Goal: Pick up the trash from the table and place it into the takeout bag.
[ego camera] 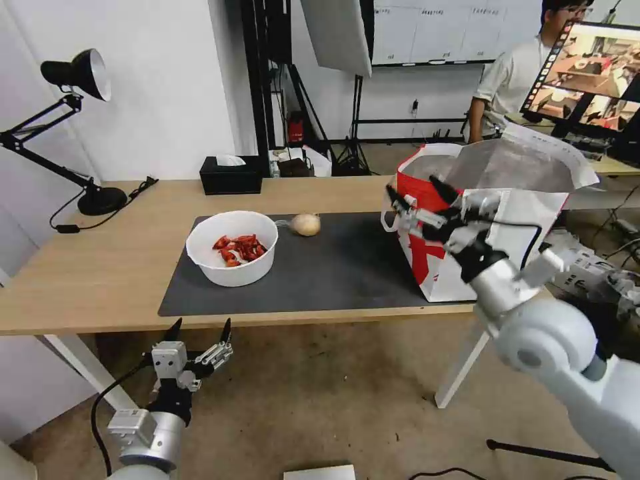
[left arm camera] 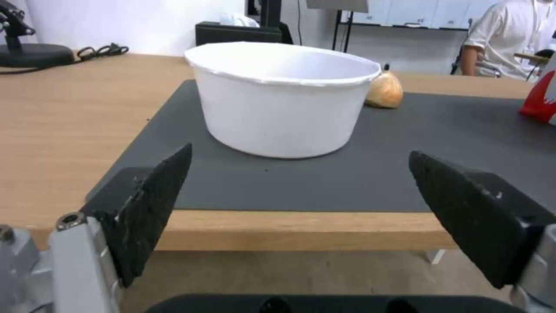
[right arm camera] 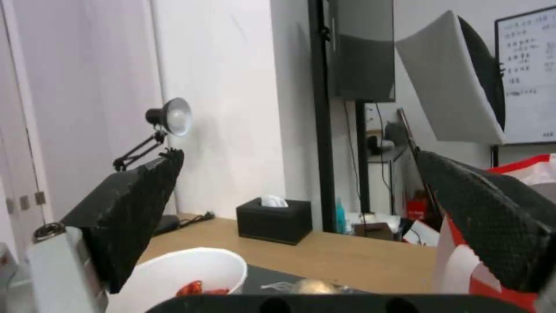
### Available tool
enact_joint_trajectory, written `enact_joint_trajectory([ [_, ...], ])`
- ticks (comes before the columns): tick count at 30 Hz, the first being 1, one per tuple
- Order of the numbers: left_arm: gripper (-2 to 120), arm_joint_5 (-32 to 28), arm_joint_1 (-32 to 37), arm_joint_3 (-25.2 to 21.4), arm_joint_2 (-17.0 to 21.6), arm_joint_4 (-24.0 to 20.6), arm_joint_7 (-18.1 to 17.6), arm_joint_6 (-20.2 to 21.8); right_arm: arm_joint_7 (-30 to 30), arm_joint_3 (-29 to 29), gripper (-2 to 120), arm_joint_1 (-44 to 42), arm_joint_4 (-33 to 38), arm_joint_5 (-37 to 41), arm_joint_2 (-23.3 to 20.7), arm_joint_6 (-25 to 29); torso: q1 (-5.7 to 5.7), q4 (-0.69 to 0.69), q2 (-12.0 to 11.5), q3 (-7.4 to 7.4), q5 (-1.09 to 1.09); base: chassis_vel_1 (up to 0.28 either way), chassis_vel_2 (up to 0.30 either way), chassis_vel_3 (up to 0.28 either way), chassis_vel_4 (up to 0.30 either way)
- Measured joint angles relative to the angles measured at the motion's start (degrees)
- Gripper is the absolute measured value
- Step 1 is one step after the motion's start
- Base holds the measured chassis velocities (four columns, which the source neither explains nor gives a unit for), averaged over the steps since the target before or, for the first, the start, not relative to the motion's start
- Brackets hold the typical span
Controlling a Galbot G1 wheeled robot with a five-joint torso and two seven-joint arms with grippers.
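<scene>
1. the white bowl (ego camera: pixel 232 248) sits left of centre in the head view, on the dark mat (ego camera: pixel 333 273). red shellfish scraps (ego camera: pixel 240 248) lie loose in its bottom.
2. it looks like thin, light plastic, so i judge the wall would flex under a hard squeeze. the rim is probably the stiffest place to pinch. it should stay level, or the scraps may slide out.
3. the beige wrapped lump (ego camera: pixel 306 225) lies just beside the bowl, toward the upper middle of the frame. its film looks soft and slippery. the twisted end (ego camera: pixel 283 224) or a grip across its middle seems best.
4. the left gripper (ego camera: pixel 201 329) hangs at the lower left, below the table (ego camera: pixel 100 280) edge, fingers spread wide and empty.
5. the right gripper (ego camera: pixel 421 195) is raised at centre right, in front of the red-and-white bag (ego camera: pixel 427 260), fingers apart and holding nothing.
6. the bag stands open at the mat's right end.
</scene>
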Motion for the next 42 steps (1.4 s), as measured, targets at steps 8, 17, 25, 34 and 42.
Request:
enact_joint_trajectory([
  [8,100,0.01,0.38,-0.40,-0.06,-0.23,0.02,-0.28,-0.26,2.58,100,-11.10,-0.01,-10.56,2.50,3.07,0.00,0.00,0.00,0.00,0.01,0.000,0.000,0.000,0.000],
  [17,100,0.11,0.34,0.01,-0.44,0.30,0.16,-0.83,1.75,7.33,100,-22.03,-0.12,-17.12,6.44,4.90,0.00,-0.01,0.00,0.00,0.01,0.000,0.000,0.000,0.000],
  [25,100,0.45,0.63,0.00,-0.91,1.14,0.38,-1.53,5.29,10.32,100,-31.78,-1.12,-22.04,11.61,5.45,0.00,-0.01,0.00,0.00,0.01,0.000,0.000,0.000,0.000],
  [34,100,0.64,0.80,0.00,-1.27,1.20,0.38,-1.57,10.22,8.75,100,-34.58,-2.20,-26.47,14.59,5.06,0.01,-0.01,0.00,0.00,0.01,0.000,0.000,0.000,0.000],
  [42,100,1.03,1.30,-0.02,-1.50,1.07,0.40,-1.57,13.96,6.03,100,-35.56,-2.23,-28.24,16.00,2.47,0.00,0.00,0.00,0.00,0.00,0.000,0.000,0.000,0.000],
])
